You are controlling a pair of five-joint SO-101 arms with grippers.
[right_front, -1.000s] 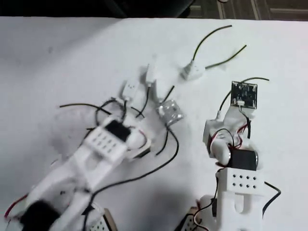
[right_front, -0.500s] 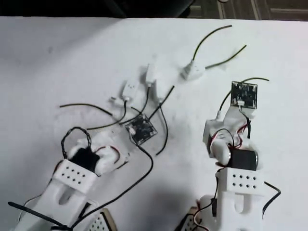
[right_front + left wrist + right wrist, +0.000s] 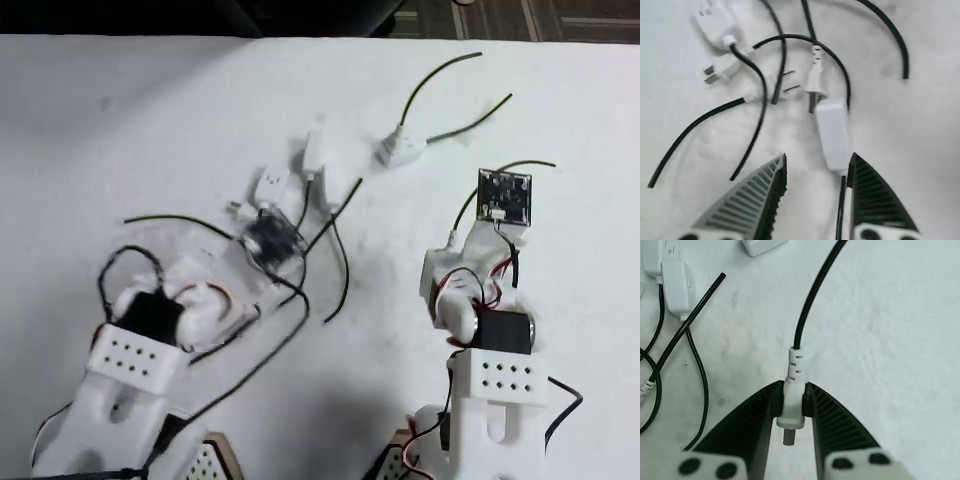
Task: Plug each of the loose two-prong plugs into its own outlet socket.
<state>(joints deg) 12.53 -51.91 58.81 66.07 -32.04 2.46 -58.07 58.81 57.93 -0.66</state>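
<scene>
The right gripper [image 3: 792,389] has its fingers pinching a white two-prong plug [image 3: 790,412] by its flat sides, its black cord [image 3: 815,295] trailing across the white worktop [image 3: 120,120]. The left gripper [image 3: 818,158] hangs with fingers spread over an outlet socket [image 3: 832,132] among tangled cords [image 3: 760,100], with another loose plug [image 3: 720,72] nearby. The plugs look light and hard-shelled, best held by the body, clear of the prongs; springy cords may tug them askew. The matte worktop likely offers little grip; the room beyond its far edge is dark.
</scene>
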